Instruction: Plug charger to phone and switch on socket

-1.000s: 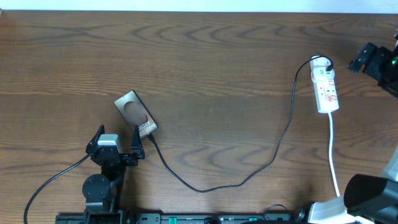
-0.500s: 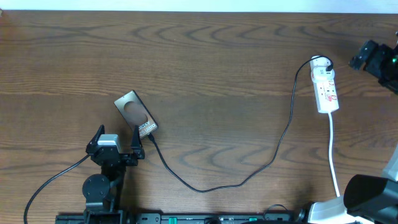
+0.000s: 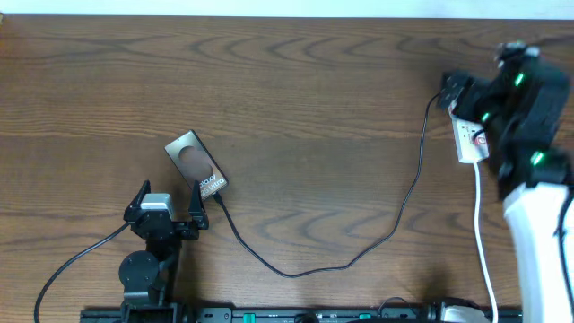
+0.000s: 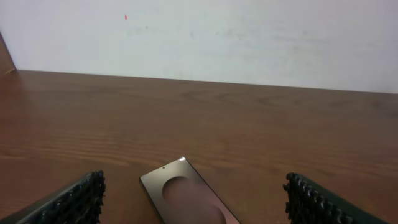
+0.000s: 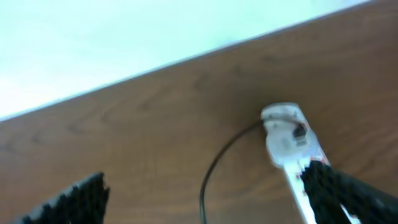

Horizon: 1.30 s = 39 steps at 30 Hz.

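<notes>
At the lower left of the overhead view the left gripper is held above the brown wood-grain tabletop, its fingers spread wide and holding nothing. Just above it, left of centre, lies the phone, a flat dark rectangle set on a slant with a large oval on its face. White lettering sits at its lower end and reads "Galaxy". In the left wrist view the phone lies between the two fingers, clear of both.

The charger, a thin black cable, meets the phone's lower end, though whether its tip is seated cannot be told. It sags toward the bottom centre, then climbs to the upper right.

There it reaches the rounded top of the socket, a narrow white strip with small red marks that are illegible, and a white cord trailing down. The blurred right arm covers part of it. The right gripper has its fingers apart, one overlapping the strip in the right wrist view. Contact cannot be judged.
</notes>
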{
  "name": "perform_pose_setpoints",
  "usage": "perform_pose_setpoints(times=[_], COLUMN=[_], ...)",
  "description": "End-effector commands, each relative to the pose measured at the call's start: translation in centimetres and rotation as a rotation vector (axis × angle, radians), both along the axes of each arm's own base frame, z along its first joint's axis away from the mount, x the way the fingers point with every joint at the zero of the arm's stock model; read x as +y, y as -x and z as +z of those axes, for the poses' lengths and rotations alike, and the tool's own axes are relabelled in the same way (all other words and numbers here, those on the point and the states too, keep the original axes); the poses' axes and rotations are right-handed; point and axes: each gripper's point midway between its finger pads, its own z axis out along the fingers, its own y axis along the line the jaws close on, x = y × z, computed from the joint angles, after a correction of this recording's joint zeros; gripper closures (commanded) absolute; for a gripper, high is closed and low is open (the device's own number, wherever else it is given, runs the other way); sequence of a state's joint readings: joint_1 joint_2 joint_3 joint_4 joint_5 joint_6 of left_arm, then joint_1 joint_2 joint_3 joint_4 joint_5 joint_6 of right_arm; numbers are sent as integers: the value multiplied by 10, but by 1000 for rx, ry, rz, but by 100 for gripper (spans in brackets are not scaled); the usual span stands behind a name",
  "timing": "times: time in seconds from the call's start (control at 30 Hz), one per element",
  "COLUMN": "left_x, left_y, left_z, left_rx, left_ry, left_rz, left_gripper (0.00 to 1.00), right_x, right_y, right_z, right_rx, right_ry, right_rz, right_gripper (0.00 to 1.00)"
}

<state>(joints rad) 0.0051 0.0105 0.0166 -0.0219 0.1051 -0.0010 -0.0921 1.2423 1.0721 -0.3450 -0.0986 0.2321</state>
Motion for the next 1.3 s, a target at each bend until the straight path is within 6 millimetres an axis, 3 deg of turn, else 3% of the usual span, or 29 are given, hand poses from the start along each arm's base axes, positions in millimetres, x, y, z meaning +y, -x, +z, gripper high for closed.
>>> perform_pose_setpoints(times=[0.0,0.43,0.47,0.93,1.1,1.27], left_x=[-2,-2,-2,-2,-2,-2], left_y=[1,1,1,1,1,1], left_z=[-15,-15,-15,-15,-15,-15], left_rx=[47,47,47,47,47,47], left_ry=[-7,-7,-7,-7,-7,-7], left_rz=[-13,-13,-13,-13,-13,-13], left_gripper=[10,10,10,10,10,10], right_x=[9,12,13,1,2,6], right_y=[23,114,124,151,154,154], right_z=[-21,-82,-94,-128,-102,-103], right_rx=[-84,-448,-468,-330,-442,-438], right_ry=[25,45,45,76,94,89], right_rz=[-7,-24,-24,-92,-81,-63], right_gripper=[1,1,1,1,1,1])
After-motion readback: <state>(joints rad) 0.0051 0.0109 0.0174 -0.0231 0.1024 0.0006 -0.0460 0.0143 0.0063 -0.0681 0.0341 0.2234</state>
